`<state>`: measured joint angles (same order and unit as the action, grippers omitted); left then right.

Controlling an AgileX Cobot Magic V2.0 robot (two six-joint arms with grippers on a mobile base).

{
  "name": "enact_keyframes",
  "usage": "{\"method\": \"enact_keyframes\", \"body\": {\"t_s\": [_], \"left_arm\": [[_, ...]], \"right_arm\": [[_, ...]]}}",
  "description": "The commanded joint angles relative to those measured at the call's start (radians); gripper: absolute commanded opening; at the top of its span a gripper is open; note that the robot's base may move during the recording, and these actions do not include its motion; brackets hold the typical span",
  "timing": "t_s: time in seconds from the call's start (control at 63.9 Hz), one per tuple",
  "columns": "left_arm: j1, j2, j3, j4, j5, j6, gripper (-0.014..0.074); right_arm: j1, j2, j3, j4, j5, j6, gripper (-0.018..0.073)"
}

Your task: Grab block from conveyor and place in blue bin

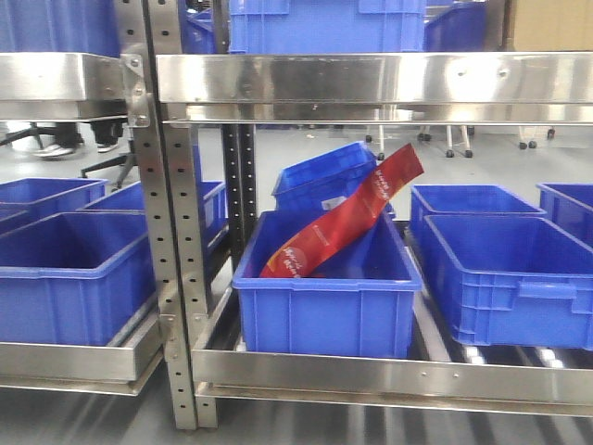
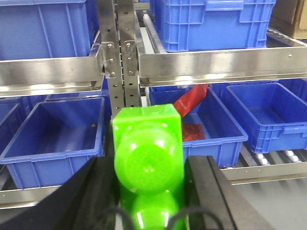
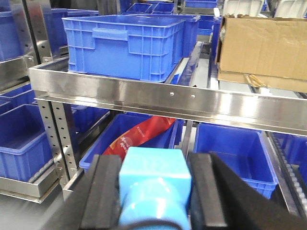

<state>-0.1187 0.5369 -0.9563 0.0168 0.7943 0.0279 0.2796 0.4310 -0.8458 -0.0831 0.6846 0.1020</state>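
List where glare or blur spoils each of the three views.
Front view: the steel shelf rail glares white in patches, and the bottom strip is smeared into streaks. Left wrist view: the green block in the left gripper sits close to the lens, glossy with hot highlights. Right wrist view: the light blue block in the right gripper is soft, while the upper blue bin looks sharper.

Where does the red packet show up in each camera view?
Front view: centre, the red packet leans diagonally out of the middle blue bin.
Left wrist view: centre-right, poking up just behind the green block.
Right wrist view: lower centre, just above the light blue block.
Shared landmark: the horizontal steel shelf rail runs directly above the packet in all three views.
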Motion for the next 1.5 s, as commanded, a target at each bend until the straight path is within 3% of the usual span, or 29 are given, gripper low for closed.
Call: {"method": "enact_keyframes", "body": {"t_s": [0.0, 1.486], "left_arm": [[-0.007, -0.002, -0.006, -0.004, -0.024, -0.007, -0.0111], [-0.007, -0.002, -0.006, -0.004, -0.024, -0.007, -0.0111]], "right_arm": [[-0.005, -0.004, -0.001, -0.011, -0.021, -0.004, -0.0163], [-0.005, -0.004, -0.001, -0.011, -0.021, -0.004, -0.0163]]}}
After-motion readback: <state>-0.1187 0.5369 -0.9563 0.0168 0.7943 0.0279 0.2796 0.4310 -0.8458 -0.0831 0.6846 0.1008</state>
